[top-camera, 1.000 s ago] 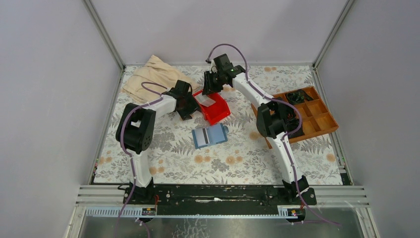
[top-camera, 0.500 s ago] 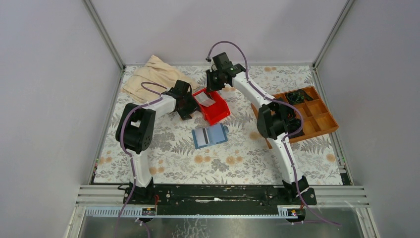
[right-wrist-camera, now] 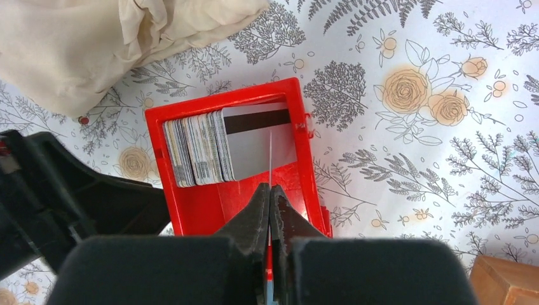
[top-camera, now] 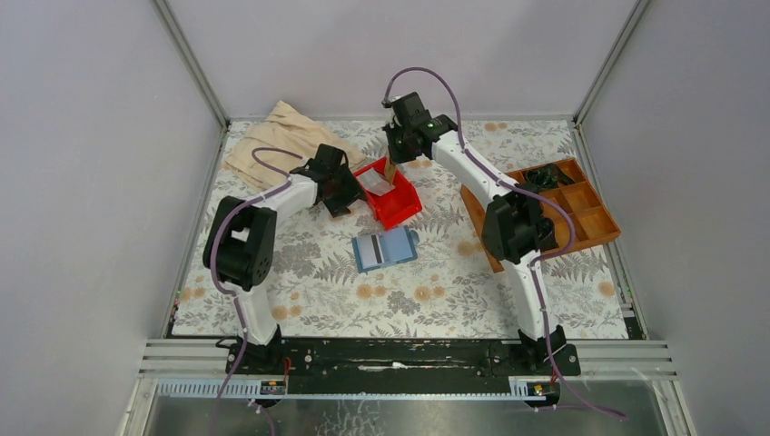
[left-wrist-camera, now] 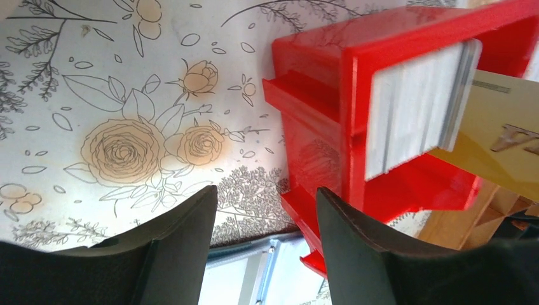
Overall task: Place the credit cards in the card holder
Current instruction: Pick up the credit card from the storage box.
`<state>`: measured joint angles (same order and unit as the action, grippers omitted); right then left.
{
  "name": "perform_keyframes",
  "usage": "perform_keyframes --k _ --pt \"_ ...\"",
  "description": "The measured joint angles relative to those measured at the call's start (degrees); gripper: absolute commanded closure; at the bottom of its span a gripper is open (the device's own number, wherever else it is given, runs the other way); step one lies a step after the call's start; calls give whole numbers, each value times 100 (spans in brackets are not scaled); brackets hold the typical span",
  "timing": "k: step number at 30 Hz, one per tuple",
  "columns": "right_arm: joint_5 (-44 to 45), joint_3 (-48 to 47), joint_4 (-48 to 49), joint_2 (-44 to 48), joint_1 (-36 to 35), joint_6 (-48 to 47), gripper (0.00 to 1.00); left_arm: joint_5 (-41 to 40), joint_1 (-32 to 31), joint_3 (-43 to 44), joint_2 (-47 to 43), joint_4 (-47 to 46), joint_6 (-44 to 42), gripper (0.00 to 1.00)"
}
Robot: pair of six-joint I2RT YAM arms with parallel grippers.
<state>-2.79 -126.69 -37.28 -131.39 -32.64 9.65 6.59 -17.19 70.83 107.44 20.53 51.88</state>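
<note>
Several pale credit cards (right-wrist-camera: 197,152) stand stacked in a red bin (right-wrist-camera: 222,103), also seen in the top view (top-camera: 375,183). My right gripper (right-wrist-camera: 271,190) is shut on one card (right-wrist-camera: 271,155), seen edge-on as a thin line above the bin. In the top view that card (top-camera: 390,170) hangs tan below the right gripper (top-camera: 392,162). Its yellowish face (left-wrist-camera: 502,140) shows in the left wrist view. My left gripper (left-wrist-camera: 267,197) is open at the bin's left side (left-wrist-camera: 318,95), with the bin's lower edge between the fingers. The teal-blue card holder (top-camera: 386,248) lies open on the table, nearer than the bin.
A beige cloth (top-camera: 281,136) lies bunched at the back left, close to the bin (right-wrist-camera: 95,44). A brown wooden compartment tray (top-camera: 563,204) stands at the right, with dark items in its far cells. The table has a floral cover.
My right gripper has risen and drawn back from the bin with one card pinched in it. My left arm has shifted slightly but stays beside the bin.
</note>
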Motion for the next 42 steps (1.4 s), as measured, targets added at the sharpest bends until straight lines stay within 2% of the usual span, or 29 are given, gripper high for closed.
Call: perform_keyframes --k 7,14,19,26,32,42 --pt "221 564 50 389 -7 -46 100 -57 9 -188 -546 -46 -162 34" --pt "92 1257 52 1298 -7 -42 100 184 11 -695 -1381 -522 -411 33" --pt "-479 2057 105 2192 -7 15 100 708 17 -1121 -1917 -1231 -553 33" --pt "-1657 3126 286 3003 -11 304 100 1687 22 -1602 -2157 -2177 -643 33" --pt "-2479 3818 527 3272 -17 629 100 2509 22 -1991 -2275 -2898 -649 33" --pt "-3324 4284 916 3416 125 1012 100 3488 22 -2697 -2612 -4113 -409 37"
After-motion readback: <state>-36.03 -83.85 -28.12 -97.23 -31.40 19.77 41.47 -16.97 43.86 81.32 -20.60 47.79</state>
